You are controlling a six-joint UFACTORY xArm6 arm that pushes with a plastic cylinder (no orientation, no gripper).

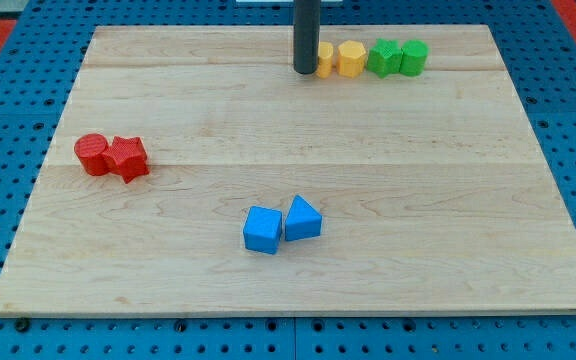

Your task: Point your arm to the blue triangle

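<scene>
- There are no jaws on this arm, so open or closed does not apply; it ends in a dark rod, and my tip (305, 71) rests on the bench (448, 180) near the view's top, holding nothing.
- The tip stands just left of a yellow block (325, 58), whose left part the rod hides; whether they touch I cannot tell.
- Next along to the right sit a yellow hexagon block (352, 58), then two green blocks (381, 56) (414, 56), their shapes hard to read.
- The blue triangle (302, 218) lies low on the board, well apart from the tip, touching a blue cube (262, 229) on its left.
- At the view's left, a red cylinder (92, 154) presses against a red star-like block (127, 158).
- The rod's upper end is cut off by the frame.
</scene>
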